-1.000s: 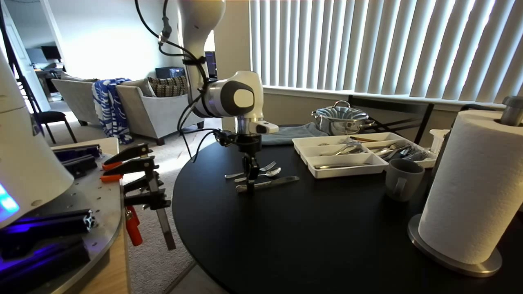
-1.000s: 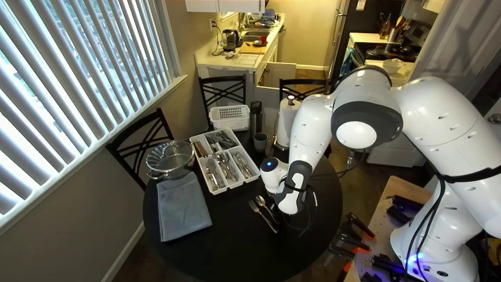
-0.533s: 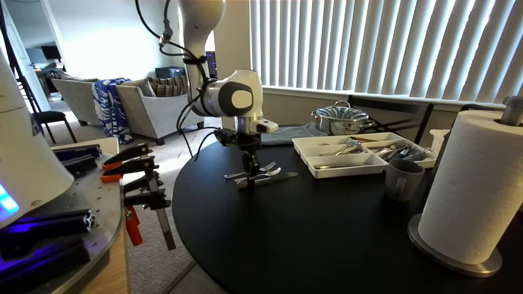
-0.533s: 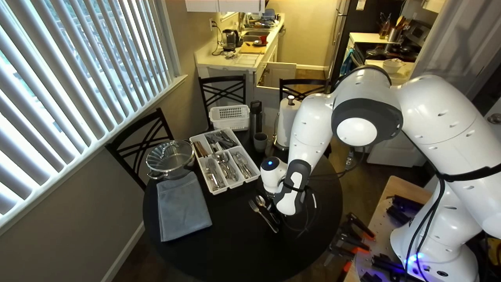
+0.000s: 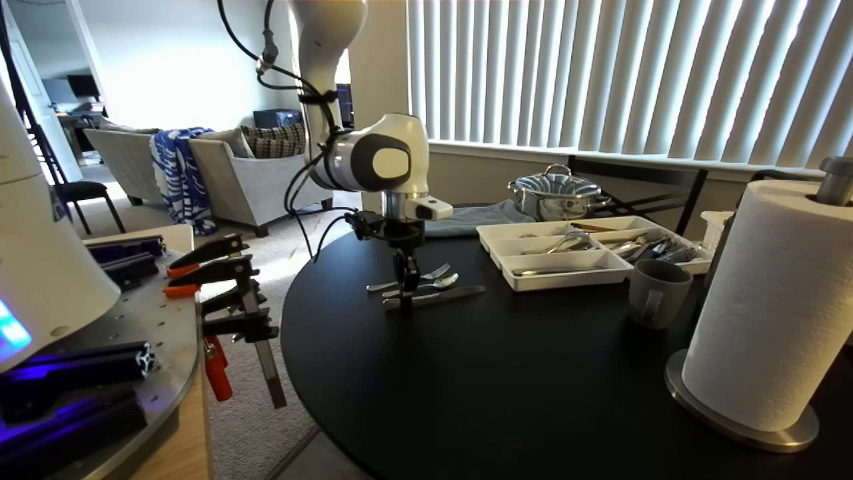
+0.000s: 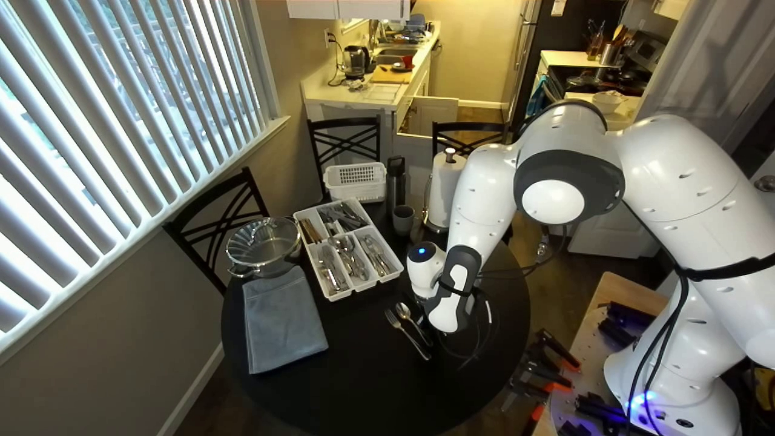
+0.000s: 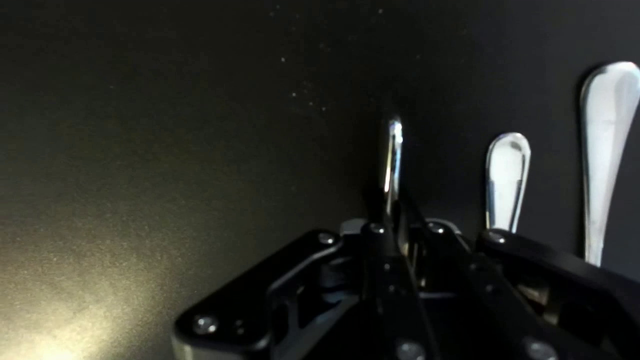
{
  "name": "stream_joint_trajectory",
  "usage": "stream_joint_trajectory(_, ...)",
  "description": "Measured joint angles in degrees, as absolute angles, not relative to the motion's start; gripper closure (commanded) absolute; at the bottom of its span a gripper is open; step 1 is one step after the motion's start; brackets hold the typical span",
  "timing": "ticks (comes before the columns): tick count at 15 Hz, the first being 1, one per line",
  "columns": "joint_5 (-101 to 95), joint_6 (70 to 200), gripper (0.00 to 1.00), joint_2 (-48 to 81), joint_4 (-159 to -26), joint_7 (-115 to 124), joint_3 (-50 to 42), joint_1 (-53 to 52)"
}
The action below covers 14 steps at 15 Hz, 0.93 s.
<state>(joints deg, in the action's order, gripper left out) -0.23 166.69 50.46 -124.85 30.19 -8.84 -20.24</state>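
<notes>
Gripper [image 5: 406, 303] clamped on knife [image 7: 393, 160]; handle end juts from one side of the jaws, blade from the other. Spoon [image 5: 445, 281] just beside, fork [image 5: 437, 272] beyond.

Vertical blinds [image 5: 600, 73]: glowed with daylight.
Gray sofa [image 5: 256, 187]: was draped with a blue-and-white throw [image 5: 178, 175].
Kitchen wall [image 6: 478, 51]: looked warm yellow.

Black table [image 5: 526, 387] close below the wrist view, farther off in both exterior views
</notes>
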Motion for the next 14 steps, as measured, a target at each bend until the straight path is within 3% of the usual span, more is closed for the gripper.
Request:
stream_joint_trajectory(6, 0.1, 166.8, 0.98, 50.2, -125.6, 30.2, -8.9, -20.2)
stream_joint_trajectory(7, 0.1, 166.8, 0.66, 50.2, -125.6, 30.2, -8.9, -20.2)
stream_joint_trajectory(8, 0.1, 166.8, 0.65, 50.2, -125.6, 30.2, -8.9, -20.2)
stream_joint_trajectory(14, 0.4, 166.8, 0.28, 49.2, -126.9, 30.2, -9.5, -20.3)
